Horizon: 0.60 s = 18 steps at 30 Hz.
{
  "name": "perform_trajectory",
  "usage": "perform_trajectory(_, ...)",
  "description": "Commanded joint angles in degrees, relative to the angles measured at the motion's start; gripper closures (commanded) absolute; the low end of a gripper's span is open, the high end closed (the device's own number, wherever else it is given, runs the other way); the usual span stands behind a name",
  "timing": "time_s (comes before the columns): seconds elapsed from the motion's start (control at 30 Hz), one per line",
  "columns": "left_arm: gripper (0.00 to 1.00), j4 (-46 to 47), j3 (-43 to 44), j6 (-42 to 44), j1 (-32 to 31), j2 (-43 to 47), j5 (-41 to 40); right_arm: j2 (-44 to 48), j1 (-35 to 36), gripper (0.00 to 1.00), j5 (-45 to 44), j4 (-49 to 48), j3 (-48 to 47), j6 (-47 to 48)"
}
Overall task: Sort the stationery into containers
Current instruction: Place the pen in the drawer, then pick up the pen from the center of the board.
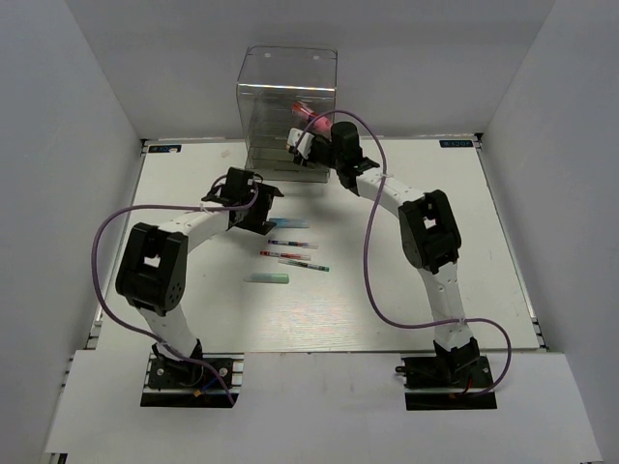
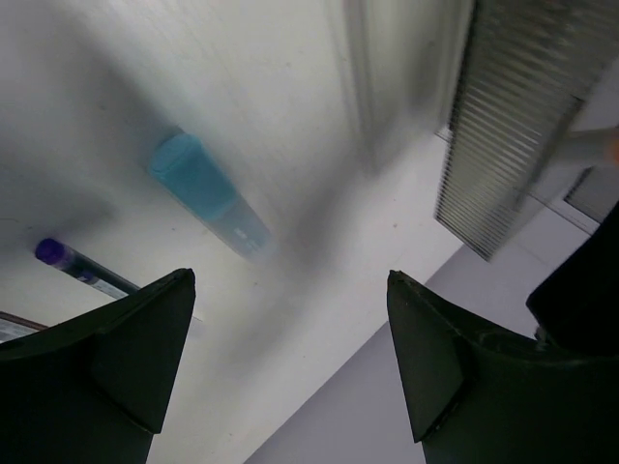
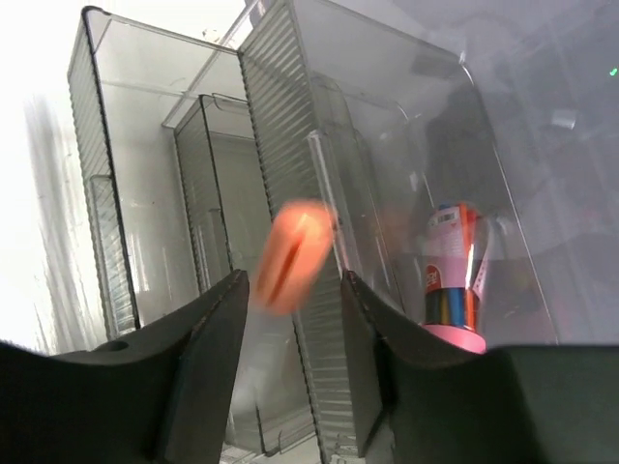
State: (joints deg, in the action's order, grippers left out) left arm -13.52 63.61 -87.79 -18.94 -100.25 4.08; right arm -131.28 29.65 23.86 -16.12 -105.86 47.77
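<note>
- Stationery status: the orange marker [image 3: 290, 253] lies between the fingers of the right hand [image 3: 292, 285], right at the open compartments of the container [image 1: 287, 77]. The marker is blurred while the box is sharp, so it is judged to be loose and falling.
- Right hand: fingers are parted wider than the marker and neither pad visibly touches it. No confirmed hold on anything.
- Left hand [image 2: 290, 282]: wide open and empty, hanging over one blue-green bar [image 2: 208, 203] on the table [image 1: 435, 242].
- Step in hand (judgement): releasing the marker into a compartment.
- To do it well, the right hand should keep centred on a single compartment, clear of the ribbed divider walls. It should withdraw along its approach line only once the marker has settled, so the fingers catch no rim.
- For its own pick, the left hand should set its fingers across the bar's narrow side before lowering.
- Counts:
  - container: 1, with several compartments
  - pink tube [image 3: 448, 280]: 1, inside the container
  - orange marker: 1
  - blue-green bars: 2, both on the table; the second [image 1: 268, 278] lies nearer the arm bases
  - pens [image 1: 292, 255]: 3, on the table between the two bars
- Loose on the table: 5 of 7 items.
</note>
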Motion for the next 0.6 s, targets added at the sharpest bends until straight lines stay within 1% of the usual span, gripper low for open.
perform_trajectory(0.0, 0.10, -5.1, 2.6, -1.0, -0.1, -1.7, 1.0, 3.7, -0.1, 0.47, 2.2, -3.7, 3.0, -1.6)
perform_trajectory(0.07, 0.10, -6.7, 4.1, -1.0, -0.1, -2.8, 1.6, 6.0, -0.2, 0.43, 3.3, -4.3, 6.2, -1.8)
perform_trajectory(0.2, 0.10, -8.0, 6.2, -1.0, -0.1, -4.3, 2.3, 10.9, -0.4, 0.43, 3.8, -5.8, 12.1, -4.9)
perform_trajectory(0.23, 0.10, -9.8, 7.5, -1.0, -0.1, -5.1, 2.3, 12.8, -0.7, 0.43, 4.1, -5.9, 14.9, -6.6)
perform_trajectory(0.3, 0.10, -11.9, 9.1, -1.0, -0.7, -6.8, 2.3, 16.3, -1.2, 0.43, 4.5, -6.8, 17.3, -9.3)
perform_trajectory(0.33, 0.12, -13.5, 11.2, -1.0, -0.7, -7.7, 2.3, 17.5, -1.3, 0.43, 5.1, -7.6, 18.7, -10.7)
perform_trajectory(0.37, 0.12, -16.0, 12.4, -1.0, -0.7, -8.6, 1.7, 18.9, -1.6, 0.43, 5.2, -8.5, 23.6, -11.6)
perform_trajectory(0.4, 0.12, -17.1, 13.5, -1.0, -0.7, -10.4, 1.7, 22.7, -1.8, 0.43, 6.2, -8.9, 25.3, -11.9)
perform_trajectory(0.47, 0.12, -18.9, 16.6, -1.0, -0.7, -12.0, 1.0, 26.4, -2.0, 0.43, 6.3, -10.8, 30.5, -12.9)
perform_trajectory(0.5, 0.13, -21.0, 17.8, -1.0, -0.7, -12.9, 1.0, 28.8, -2.1, 0.43, 6.6, -11.0, 35.1, -13.0)
perform_trajectory(0.57, 0.20, -23.6, 21.9, -1.0, -0.7, -15.6, 0.5, 32.0, -2.3, 0.43, 6.8, -11.6, 37.9, -14.2)
